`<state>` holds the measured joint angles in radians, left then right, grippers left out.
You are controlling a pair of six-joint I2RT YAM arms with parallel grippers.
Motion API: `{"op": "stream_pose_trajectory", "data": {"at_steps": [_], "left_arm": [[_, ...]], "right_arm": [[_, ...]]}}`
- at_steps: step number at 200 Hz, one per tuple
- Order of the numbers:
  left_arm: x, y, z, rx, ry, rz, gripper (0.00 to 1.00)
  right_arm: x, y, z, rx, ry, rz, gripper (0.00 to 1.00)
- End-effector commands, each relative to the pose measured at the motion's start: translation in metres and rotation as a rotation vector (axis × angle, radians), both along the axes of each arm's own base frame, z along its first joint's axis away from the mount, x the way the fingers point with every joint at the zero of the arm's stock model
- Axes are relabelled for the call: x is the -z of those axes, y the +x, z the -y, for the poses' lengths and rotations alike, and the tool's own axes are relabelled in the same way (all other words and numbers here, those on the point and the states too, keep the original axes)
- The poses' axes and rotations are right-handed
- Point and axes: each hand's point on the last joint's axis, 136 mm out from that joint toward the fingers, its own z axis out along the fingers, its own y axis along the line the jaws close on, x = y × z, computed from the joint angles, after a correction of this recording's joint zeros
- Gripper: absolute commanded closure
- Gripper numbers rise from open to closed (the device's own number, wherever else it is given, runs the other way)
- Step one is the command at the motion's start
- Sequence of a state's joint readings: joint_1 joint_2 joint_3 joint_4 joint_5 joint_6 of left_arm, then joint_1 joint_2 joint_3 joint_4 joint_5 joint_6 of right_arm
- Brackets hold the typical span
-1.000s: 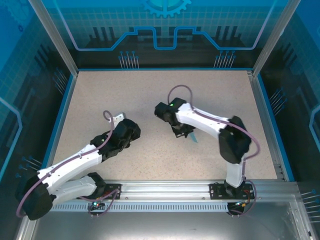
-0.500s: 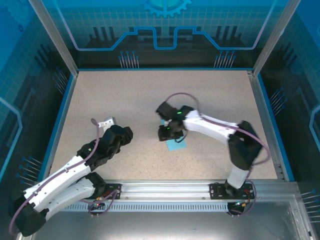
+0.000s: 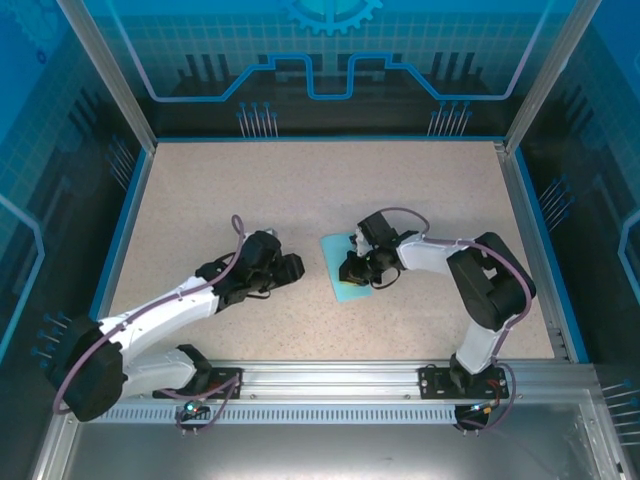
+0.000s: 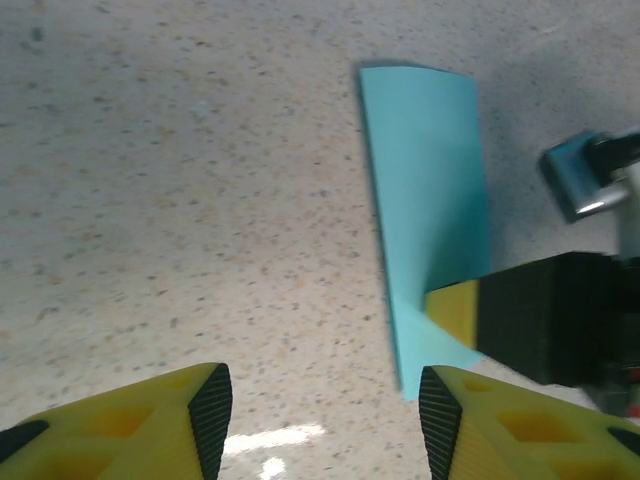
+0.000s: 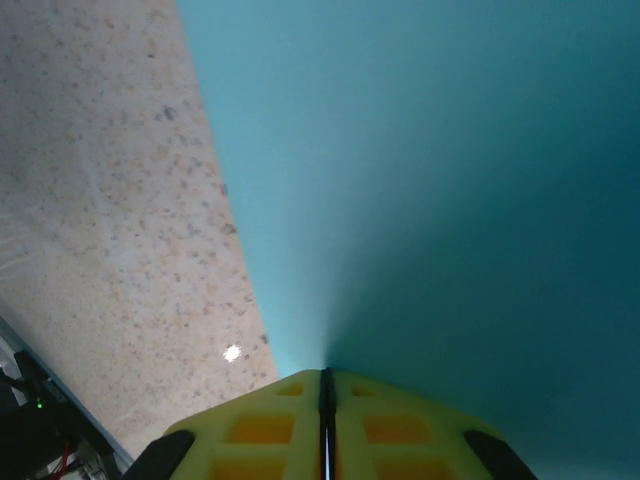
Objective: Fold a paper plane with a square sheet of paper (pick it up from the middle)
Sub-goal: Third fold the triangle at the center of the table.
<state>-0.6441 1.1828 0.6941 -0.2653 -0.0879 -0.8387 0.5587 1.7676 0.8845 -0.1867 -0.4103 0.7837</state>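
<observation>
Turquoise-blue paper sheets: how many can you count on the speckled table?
1. The light turquoise-blue paper sheet lies at the middle of the speckled table, right of the open left gripper, under the shut right gripper. Arms could hide another.

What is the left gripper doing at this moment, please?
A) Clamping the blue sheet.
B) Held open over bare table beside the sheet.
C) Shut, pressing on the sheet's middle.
B: the left gripper has its fingers well apart over the speckled table, with the square sheet of paper lying beside it, untouched by it.

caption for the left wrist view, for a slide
Left gripper, jaws open, faces the square sheet of paper under the right gripper.
</observation>
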Motion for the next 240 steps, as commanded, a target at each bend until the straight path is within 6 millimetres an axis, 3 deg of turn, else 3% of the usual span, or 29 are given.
{"op": "stream_pose_trajectory", "data": {"at_steps": [1,17,29,57,75,94,112,137,189,240], "left_arm": [[-0.018,0.015,0.022,0.039,-0.071,0.019,0.44],[-0.017,0.023,0.035,0.068,-0.081,-0.003,0.46],[-0.014,0.028,0.046,0.092,-0.092,-0.028,0.48],[-0.004,0.040,0.071,0.150,-0.129,-0.069,0.54],[0.007,0.050,0.076,0.139,-0.106,-0.097,0.59],[0.014,0.057,0.091,0.160,-0.108,-0.115,0.64],[0.028,0.062,0.099,0.168,-0.087,-0.150,0.70],[0.040,0.070,0.103,0.174,-0.053,-0.170,0.74],[0.055,0.084,0.106,0.181,0.007,-0.184,0.75],[0.077,0.082,0.107,0.163,0.007,-0.236,0.75]], "right_arm": [[0.022,-0.015,0.001,0.090,-0.024,-0.061,0.89],[0.031,-0.024,0.012,0.172,-0.087,-0.075,0.89],[0.025,-0.026,0.011,0.203,-0.071,-0.063,0.87],[-0.014,-0.018,0.004,0.183,0.002,0.039,0.86],[-0.036,-0.014,0.021,0.185,-0.023,0.075,0.81],[-0.045,-0.015,0.045,0.173,-0.079,0.066,0.81],[-0.042,-0.014,0.061,0.177,-0.055,0.054,0.78],[-0.039,-0.017,0.063,0.131,0.031,0.013,0.79],[-0.028,-0.023,0.060,0.083,0.051,-0.002,0.75],[-0.012,-0.030,0.066,0.086,0.012,-0.033,0.70]]}}
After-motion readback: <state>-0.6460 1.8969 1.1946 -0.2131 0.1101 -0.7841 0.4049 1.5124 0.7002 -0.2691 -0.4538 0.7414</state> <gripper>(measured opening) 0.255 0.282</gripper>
